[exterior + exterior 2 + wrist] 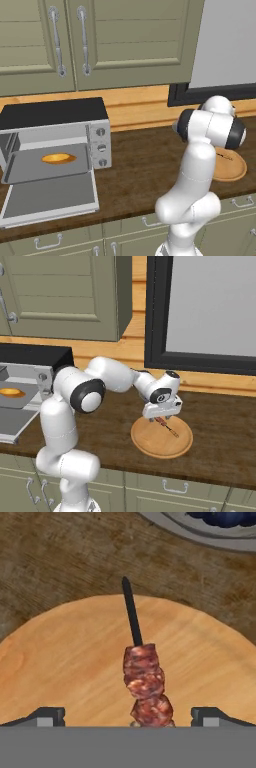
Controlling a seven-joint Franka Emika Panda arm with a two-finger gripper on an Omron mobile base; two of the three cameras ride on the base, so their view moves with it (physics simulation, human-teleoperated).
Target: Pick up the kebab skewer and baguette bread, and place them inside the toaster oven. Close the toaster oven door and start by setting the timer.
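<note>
In the hand view we see the tool [128,717] spread wide, its two dark fingertips [47,716] standing well apart at either side with nothing gripped between the pads. The kebab skewer [142,682] lies between them: the reddish-brown meat chunks sit midway between the tips, and the bare dark stick runs away from the tool across the wooden plate [65,662]. We cannot tell whether the tips touch the plate. Beyond the plate's far rim lies the dark wood surface [60,557], and past that the grey edge of a bowl [200,532] with blueberries in it.

From the right base view, the tool [161,417] hangs just above the wooden plate [150,443], pointing down, with the kebab skewer [166,426] beneath it. The arm rises from the base, bends at a dark elbow joint, and reaches out to the right over the surface [220,426].

Farther left in the left base view, the toaster oven [55,135] stands on the surface, well apart from the plate. The toaster oven door [50,197] is dropped open, and the baguette bread [58,158] lies inside on the tray.
</note>
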